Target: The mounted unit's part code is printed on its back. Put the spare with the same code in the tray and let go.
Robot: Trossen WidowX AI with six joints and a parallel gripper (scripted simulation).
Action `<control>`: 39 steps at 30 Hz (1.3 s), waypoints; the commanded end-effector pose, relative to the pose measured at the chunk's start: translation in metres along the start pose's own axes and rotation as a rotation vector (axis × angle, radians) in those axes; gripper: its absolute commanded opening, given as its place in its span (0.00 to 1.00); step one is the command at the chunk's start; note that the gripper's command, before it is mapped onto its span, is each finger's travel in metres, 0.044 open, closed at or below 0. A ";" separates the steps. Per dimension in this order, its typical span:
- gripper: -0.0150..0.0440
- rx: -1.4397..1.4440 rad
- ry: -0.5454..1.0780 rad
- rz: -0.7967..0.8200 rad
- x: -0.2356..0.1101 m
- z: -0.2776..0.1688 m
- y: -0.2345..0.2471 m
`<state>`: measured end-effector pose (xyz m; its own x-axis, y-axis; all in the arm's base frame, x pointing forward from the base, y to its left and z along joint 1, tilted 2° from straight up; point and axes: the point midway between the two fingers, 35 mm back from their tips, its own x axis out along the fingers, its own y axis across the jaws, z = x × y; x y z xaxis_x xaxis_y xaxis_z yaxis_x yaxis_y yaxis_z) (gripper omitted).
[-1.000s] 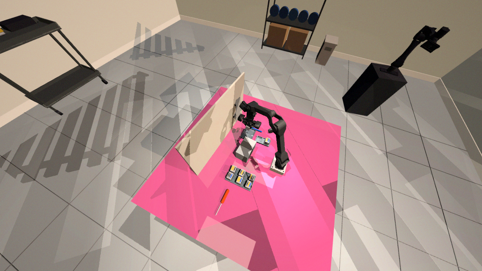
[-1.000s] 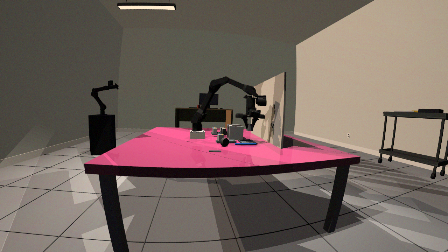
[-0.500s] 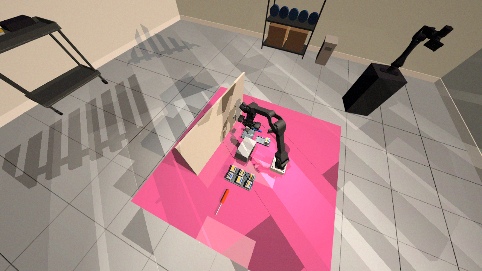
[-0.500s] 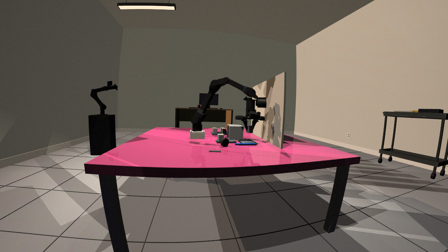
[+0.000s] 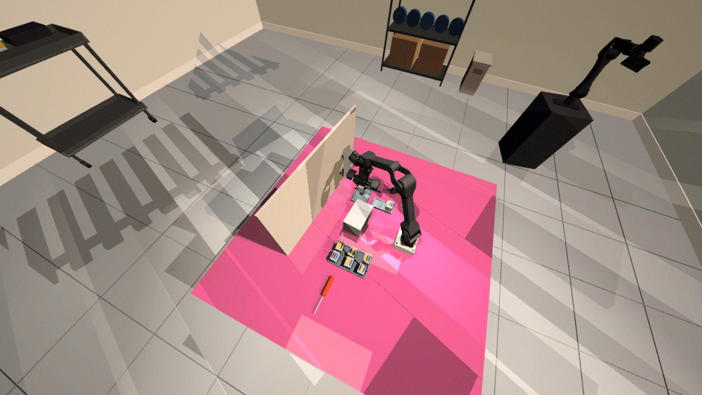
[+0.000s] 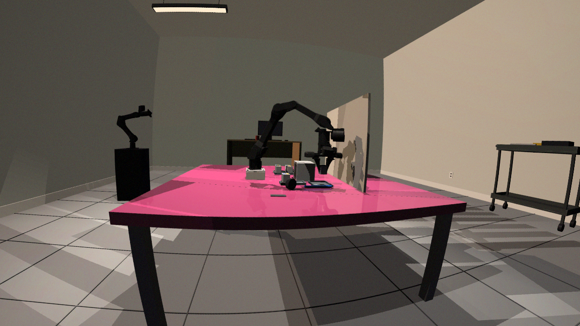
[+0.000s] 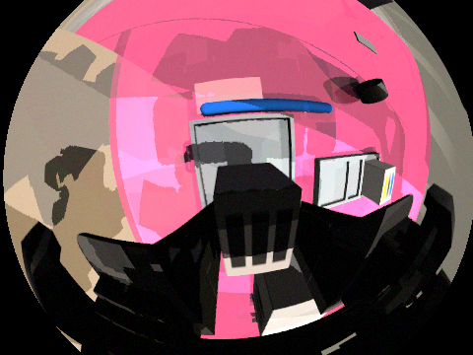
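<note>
Wrist view: gripper point(image 7: 258, 250) clamps the dark spare point(image 7: 258, 213) upright, long axis vertical, above the tray point(image 7: 240, 148).

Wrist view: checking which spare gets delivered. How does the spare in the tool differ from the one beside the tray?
The held spare hangs clamped in the tool over the tray; the other spare lies in a grey holder on the table. The held spare looks dark; the other spare shows coloured stripes.
</note>
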<state>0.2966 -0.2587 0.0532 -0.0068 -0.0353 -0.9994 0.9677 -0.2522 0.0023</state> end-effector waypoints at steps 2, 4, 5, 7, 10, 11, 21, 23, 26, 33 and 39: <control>0.25 -0.003 0.007 -0.004 0.006 -0.002 -0.002; 0.25 -0.003 0.007 -0.004 0.008 -0.002 -0.002; 0.25 -0.003 0.007 -0.004 0.009 -0.002 -0.002; 0.25 -0.003 0.007 -0.004 0.010 -0.002 -0.002; 0.25 -0.003 0.007 -0.004 0.013 -0.002 -0.003; 0.25 -0.003 0.007 -0.004 0.014 -0.002 -0.003; 0.25 -0.003 0.007 -0.005 0.022 -0.003 -0.004; 0.25 -0.003 0.007 -0.005 0.023 -0.003 -0.004; 0.25 -0.003 0.007 -0.005 0.026 -0.003 -0.005; 0.25 -0.003 0.007 -0.005 0.031 -0.003 -0.006; 0.25 -0.003 0.007 -0.005 0.036 -0.004 -0.007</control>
<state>0.2925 -0.2566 0.0221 -0.0071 -0.0350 -0.9994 0.9672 -0.2540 0.0020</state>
